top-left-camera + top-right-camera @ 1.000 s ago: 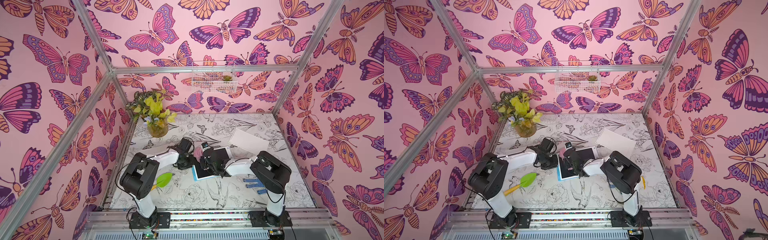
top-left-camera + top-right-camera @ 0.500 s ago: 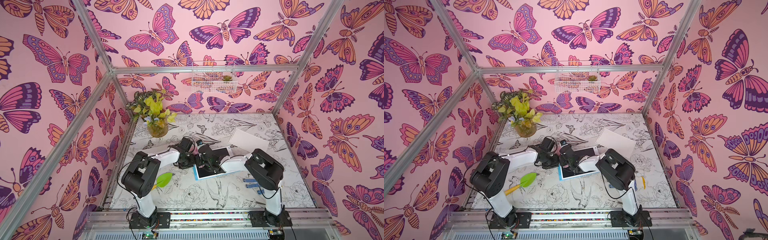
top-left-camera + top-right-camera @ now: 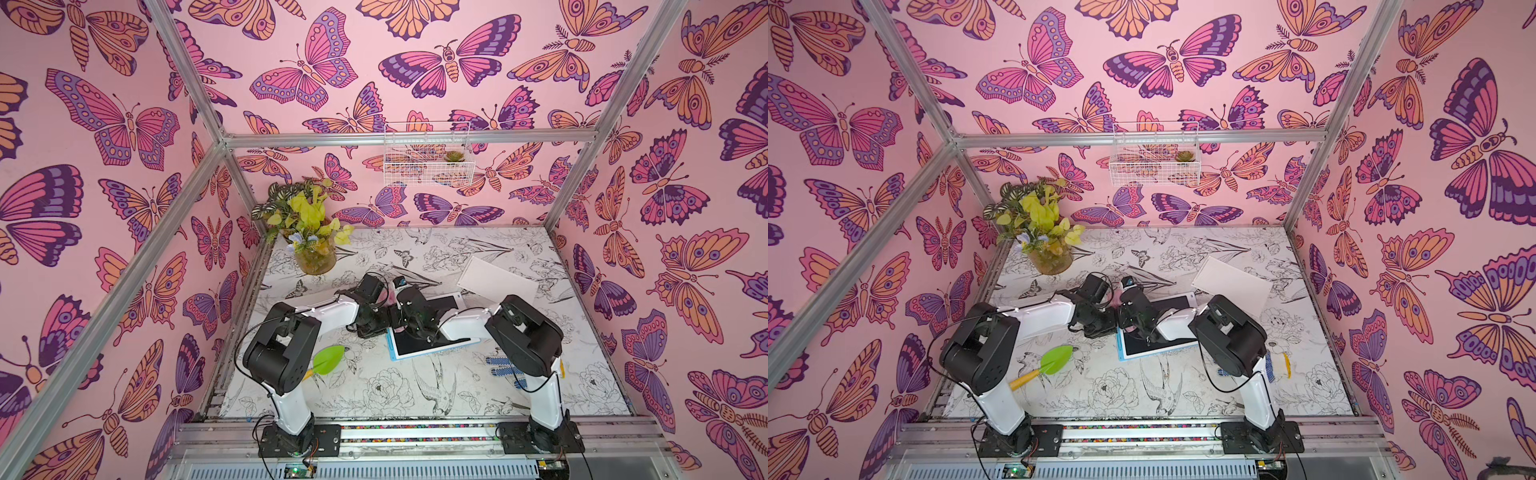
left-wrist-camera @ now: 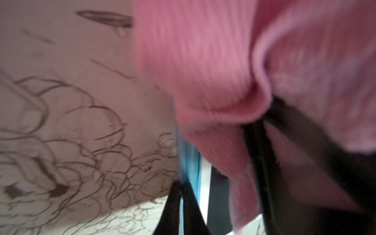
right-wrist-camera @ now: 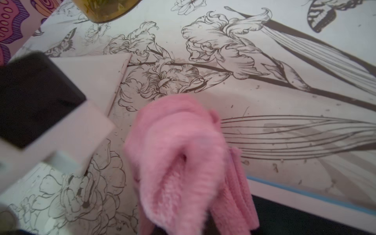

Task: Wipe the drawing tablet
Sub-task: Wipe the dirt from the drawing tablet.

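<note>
Mid-table between the arms, right gripper [image 3: 409,328] clenched on bunched pink ribbed cloth [image 5: 179,162], cloth over a corner of the flat black-screen, white-framed, blue-edged drawing tablet [image 3: 424,343], left gripper [image 4: 182,205] pinching that blue edge, tablet lying on flower-print tabletop [image 3: 374,390], green leaf-shaped scoop [image 3: 1054,361] well apart.

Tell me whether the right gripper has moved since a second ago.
Yes. The right gripper, holding the pink cloth, slid along the drawing tablet toward its blue-edged end.

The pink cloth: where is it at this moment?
In a top view the pink cloth is mid-table, between the left arm and the right arm, hanging over the drawing tablet's left edge.
</note>
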Available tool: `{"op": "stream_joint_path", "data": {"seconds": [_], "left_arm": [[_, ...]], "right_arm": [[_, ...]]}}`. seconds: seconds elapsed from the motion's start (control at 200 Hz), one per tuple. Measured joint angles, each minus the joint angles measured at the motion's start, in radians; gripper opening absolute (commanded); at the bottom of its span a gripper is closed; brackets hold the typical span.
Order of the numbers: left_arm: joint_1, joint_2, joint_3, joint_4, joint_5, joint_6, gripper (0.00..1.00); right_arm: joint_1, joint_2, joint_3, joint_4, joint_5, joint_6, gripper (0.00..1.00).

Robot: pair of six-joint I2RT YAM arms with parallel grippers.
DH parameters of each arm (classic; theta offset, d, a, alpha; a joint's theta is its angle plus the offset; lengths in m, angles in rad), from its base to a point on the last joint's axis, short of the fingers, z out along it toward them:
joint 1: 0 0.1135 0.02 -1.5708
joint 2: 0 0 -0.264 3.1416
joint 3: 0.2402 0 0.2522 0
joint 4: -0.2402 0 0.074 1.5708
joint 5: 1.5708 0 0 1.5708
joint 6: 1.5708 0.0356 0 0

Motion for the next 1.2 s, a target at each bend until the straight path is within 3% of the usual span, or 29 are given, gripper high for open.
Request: {"op": "stream_joint_path", "data": {"seconds": [0.315, 0.581, 0.826, 0.901, 1.087, 1.202], "left_arm": [[0.001, 0.001, -0.008, 0.027, 0.016, -0.009, 0.07], [0.001, 0.001, -0.008, 0.027, 0.016, -0.016, 0.07], [0.001, 0.001, -0.008, 0.027, 0.016, -0.016, 0.06], [0.001, 0.001, -0.008, 0.027, 0.016, -0.017, 0.07], [0.001, 0.001, -0.006, 0.025, 0.016, -0.017, 0.06], [0.001, 0.003, -0.004, 0.023, 0.016, -0.017, 0.06]], "right_arm": [[-0.139, -0.117, -0.176, 0.04, 0.006, -0.003, 0.0], [0.015, -0.129, -0.196, 0.041, 0.044, -0.019, 0.0], [-0.193, -0.251, -0.346, 0.041, 0.056, -0.045, 0.0], [-0.155, -0.253, -0.343, 0.033, 0.065, -0.066, 0.0], [0.101, -0.219, -0.29, 0.022, 0.051, -0.062, 0.0], [0.086, -0.225, -0.313, 0.026, 0.059, -0.043, 0.0]]}}
